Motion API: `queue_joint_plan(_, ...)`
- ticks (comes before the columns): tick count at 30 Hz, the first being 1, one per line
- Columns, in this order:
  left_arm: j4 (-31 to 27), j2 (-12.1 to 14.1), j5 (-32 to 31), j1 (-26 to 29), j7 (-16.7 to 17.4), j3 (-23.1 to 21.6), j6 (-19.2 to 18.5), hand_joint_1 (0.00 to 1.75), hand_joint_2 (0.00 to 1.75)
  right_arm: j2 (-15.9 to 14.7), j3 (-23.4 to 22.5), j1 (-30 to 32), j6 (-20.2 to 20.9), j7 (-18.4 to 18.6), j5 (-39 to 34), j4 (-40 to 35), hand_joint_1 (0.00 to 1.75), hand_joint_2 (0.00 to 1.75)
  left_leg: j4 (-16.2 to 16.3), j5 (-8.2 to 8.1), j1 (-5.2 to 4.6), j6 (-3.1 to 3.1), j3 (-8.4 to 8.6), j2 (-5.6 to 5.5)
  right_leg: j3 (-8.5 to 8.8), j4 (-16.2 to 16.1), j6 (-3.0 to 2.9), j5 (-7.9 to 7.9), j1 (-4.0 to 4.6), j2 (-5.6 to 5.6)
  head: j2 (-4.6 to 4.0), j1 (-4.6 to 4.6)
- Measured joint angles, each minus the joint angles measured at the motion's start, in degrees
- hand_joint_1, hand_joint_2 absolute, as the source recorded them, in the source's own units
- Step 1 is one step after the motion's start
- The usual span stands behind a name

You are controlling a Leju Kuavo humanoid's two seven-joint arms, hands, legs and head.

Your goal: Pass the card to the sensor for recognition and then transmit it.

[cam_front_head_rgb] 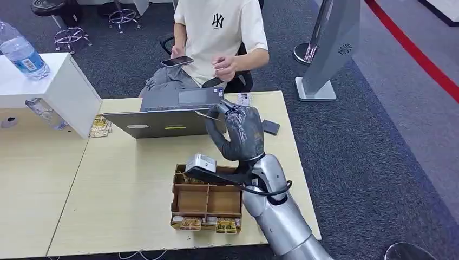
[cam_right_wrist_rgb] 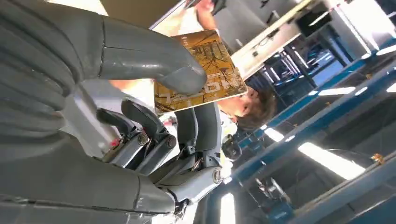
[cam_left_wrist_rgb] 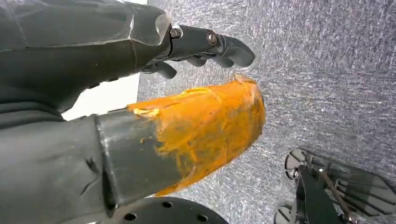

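My right hand (cam_front_head_rgb: 238, 132) is raised above the table, between the laptop (cam_front_head_rgb: 162, 122) and the cardboard tray (cam_front_head_rgb: 205, 200). It pinches a gold patterned card (cam_right_wrist_rgb: 205, 70) between thumb and fingers; in the head view the card (cam_front_head_rgb: 207, 115) shows edge-on, pointing toward the laptop. My right wrist camera, a small grey box on a black arm, is above the tray's far edge, just below and left of this hand. A person in a white shirt (cam_front_head_rgb: 216, 38) sits behind the table holding a phone. My left hand (cam_left_wrist_rgb: 93, 56) hangs over grey carpet with an orange-taped thumb (cam_left_wrist_rgb: 205, 126), holding nothing.
A white box (cam_front_head_rgb: 59, 86) with a water bottle (cam_front_head_rgb: 23, 54) on it stands at the left. A small black object (cam_front_head_rgb: 270, 128) lies near the table's right edge. A grey kiosk stand (cam_front_head_rgb: 330, 49) rises on the carpet to the right. Stools stand at the back left.
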Motion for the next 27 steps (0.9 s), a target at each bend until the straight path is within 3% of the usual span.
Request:
queue_joint_plan(7,0.0,0.0,-2.7,-0.1,0.6,0.0,-0.7,0.0,0.0,3.7,-5.6,-4.8,0.0,2.4,14.1,7.0,1.75,1.75,0.0,0.03,0.01,-0.03,0.02,0.0,0.0,0.0,-0.01,0.01,0.01,0.0,0.0,0.0)
queue_joint_plan(13,0.0,0.0,-4.2,-0.3,1.0,0.0,-1.2,0.0,0.0,4.7,-8.8,-7.7,0.0,5.8,19.5,10.6,1.75,1.75,0.0,0.03,0.0,-0.03,0.01,-0.02,0.0,0.0,-0.01,0.01,0.0,0.0,0.0,0.0)
queue_joint_plan(25,0.0,0.0,-5.1,-0.4,1.0,0.0,-1.3,0.0,0.0,4.7,-9.1,-8.7,0.0,10.5,23.1,10.8,1.75,1.75,0.0,0.02,0.0,-0.02,0.01,0.01,-0.03,0.0,-0.01,0.01,0.01,0.03,0.0,0.0)
queue_joint_plan(26,0.0,0.0,-5.1,-0.4,1.0,0.0,-1.3,0.0,0.0,4.7,-9.1,-8.7,0.0,10.8,23.1,10.8,0.05,1.75,0.0,0.02,0.0,-0.02,0.0,0.01,-0.04,0.0,-0.01,0.01,0.01,0.03,0.0,0.0)
queue_joint_plan(27,0.0,0.0,-5.2,-0.4,1.0,0.0,-1.3,0.0,0.0,4.7,-9.1,-8.7,0.0,11.1,23.1,10.7,0.0,1.75,0.0,0.02,0.0,-0.03,0.0,0.01,-0.05,0.0,-0.01,0.01,0.01,0.03,0.0,0.0)
